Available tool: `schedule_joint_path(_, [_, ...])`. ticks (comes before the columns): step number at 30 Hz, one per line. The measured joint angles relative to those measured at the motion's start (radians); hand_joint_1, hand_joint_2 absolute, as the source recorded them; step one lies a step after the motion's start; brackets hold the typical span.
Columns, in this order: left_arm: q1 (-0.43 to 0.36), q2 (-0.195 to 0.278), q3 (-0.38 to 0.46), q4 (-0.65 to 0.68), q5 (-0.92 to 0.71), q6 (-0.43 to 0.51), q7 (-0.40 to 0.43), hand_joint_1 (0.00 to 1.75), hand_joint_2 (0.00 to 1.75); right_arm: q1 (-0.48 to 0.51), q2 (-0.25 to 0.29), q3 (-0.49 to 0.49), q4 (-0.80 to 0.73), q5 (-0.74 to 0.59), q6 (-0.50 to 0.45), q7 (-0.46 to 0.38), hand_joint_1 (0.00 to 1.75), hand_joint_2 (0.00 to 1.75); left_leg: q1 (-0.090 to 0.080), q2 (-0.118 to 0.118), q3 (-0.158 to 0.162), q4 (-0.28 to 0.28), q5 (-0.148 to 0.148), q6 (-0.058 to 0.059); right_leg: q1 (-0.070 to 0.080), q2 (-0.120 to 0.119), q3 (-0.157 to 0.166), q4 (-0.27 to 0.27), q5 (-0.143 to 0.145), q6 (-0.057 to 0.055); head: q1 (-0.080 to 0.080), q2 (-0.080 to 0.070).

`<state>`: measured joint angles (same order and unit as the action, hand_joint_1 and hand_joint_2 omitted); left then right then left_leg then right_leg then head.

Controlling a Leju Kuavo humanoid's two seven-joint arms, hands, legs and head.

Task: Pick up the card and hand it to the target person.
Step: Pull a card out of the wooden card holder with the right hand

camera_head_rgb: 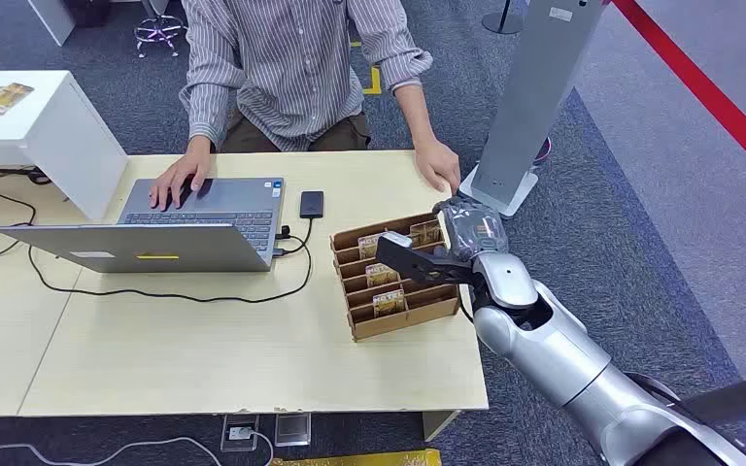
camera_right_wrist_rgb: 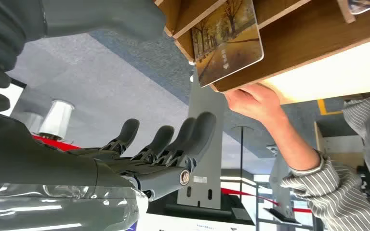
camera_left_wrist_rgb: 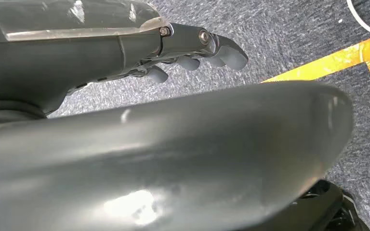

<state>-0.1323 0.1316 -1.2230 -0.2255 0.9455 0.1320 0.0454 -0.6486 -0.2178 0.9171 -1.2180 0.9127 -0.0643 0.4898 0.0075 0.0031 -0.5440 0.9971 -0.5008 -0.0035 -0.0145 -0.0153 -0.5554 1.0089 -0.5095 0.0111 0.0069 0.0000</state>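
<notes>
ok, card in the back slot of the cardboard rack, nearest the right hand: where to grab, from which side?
Pinch the card's exposed top edge, coming from above. It stands upright in the rack, whose dividers cover its lower part, so only the projecting top is free. The right hand hovers open beside it.

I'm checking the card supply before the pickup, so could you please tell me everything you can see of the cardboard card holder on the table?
The cardboard card holder is a brown corrugated rack with stepped slots, flat on the wooden table near its right edge. Several slots hold upright cards printed with a golden tree scene. The right hand hovers over its right side, holding nothing; contact cannot be told. A small black box cabled to the laptop lies just beyond it.
</notes>
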Motion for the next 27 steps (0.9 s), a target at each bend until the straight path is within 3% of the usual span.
schedule_joint_path(7, [-0.001,0.000,0.000,0.000,-0.001,-0.003,0.003,0.00,0.00,-0.002,0.020,0.000,0.028,-0.019,-0.009,-0.044,0.55,1.75,0.000,0.000,0.000,0.000,0.000,0.000,0.000,0.000,0.000,0.000,0.000,0.000,-0.001,0.000])
schedule_joint_path(18, [-0.001,0.000,0.000,0.000,-0.001,-0.003,0.005,0.00,0.00,-0.017,0.058,0.003,0.101,-0.042,-0.032,-0.083,0.57,1.75,0.000,0.000,0.000,0.000,0.000,0.000,0.000,0.000,0.000,0.000,0.000,0.000,0.000,0.000])
schedule_joint_path(23, [-0.001,0.000,0.000,0.000,-0.001,-0.003,0.005,0.00,0.00,-0.019,0.069,0.003,0.125,-0.045,-0.035,-0.089,0.89,1.75,0.000,0.000,0.000,0.000,0.000,0.000,0.000,0.000,0.000,0.000,0.000,0.000,0.000,0.000])
schedule_joint_path(27, [-0.001,0.000,0.000,0.000,-0.001,-0.002,0.004,0.00,0.00,-0.030,0.077,0.004,0.145,-0.050,-0.042,-0.093,0.84,1.75,0.000,0.000,0.000,0.000,0.000,0.000,0.000,0.000,0.000,0.000,0.000,0.000,-0.001,0.000])
